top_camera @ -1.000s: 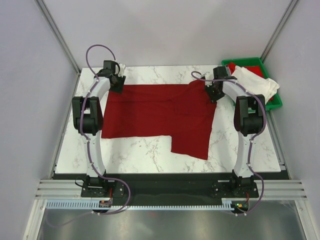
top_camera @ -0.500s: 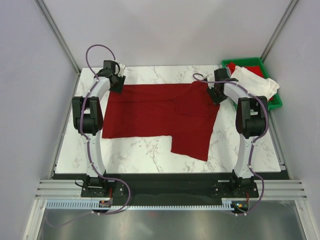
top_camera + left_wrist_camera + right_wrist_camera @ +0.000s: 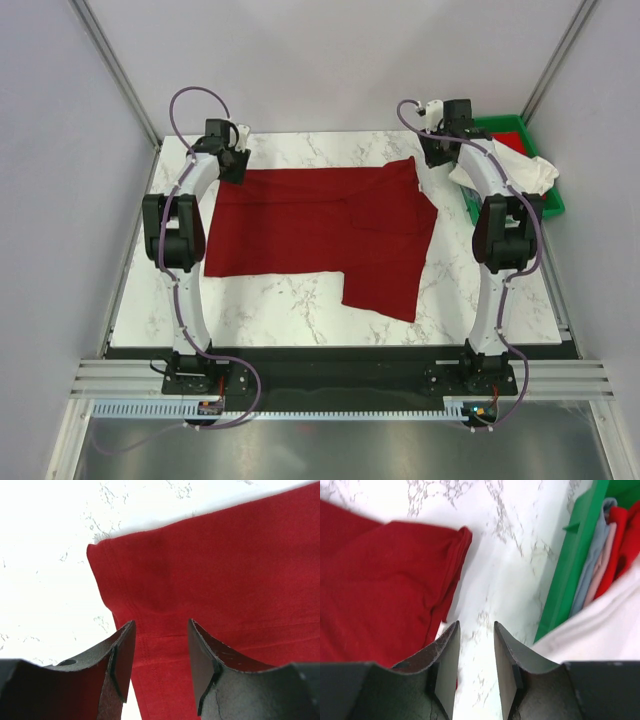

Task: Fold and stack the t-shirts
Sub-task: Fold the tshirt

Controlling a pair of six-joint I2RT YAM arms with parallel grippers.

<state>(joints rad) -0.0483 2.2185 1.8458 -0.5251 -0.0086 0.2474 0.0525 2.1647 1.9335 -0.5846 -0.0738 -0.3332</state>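
Observation:
A dark red t-shirt (image 3: 320,225) lies spread flat across the marble table (image 3: 290,300), one part reaching toward the near edge. An off-white t-shirt (image 3: 515,165) is draped over the green bin (image 3: 552,205) at the back right. My left gripper (image 3: 161,647) stands open just above the red shirt's far left corner (image 3: 100,555), with cloth showing under the gap between its fingers. My right gripper (image 3: 476,645) is open over bare marble, with the red shirt's far right corner (image 3: 462,535) to its left and the bin wall (image 3: 575,565) to its right. Nothing is held.
The green bin holds more folded cloth, red, pink and grey (image 3: 607,545). Grey walls and metal frame posts (image 3: 120,75) close in the table at the back and sides. Bare marble runs along the near edge.
My right gripper has let go of the red shirt's far right corner and drawn back toward the far edge by the bin. That corner now stands up a little. The left arm has not moved.

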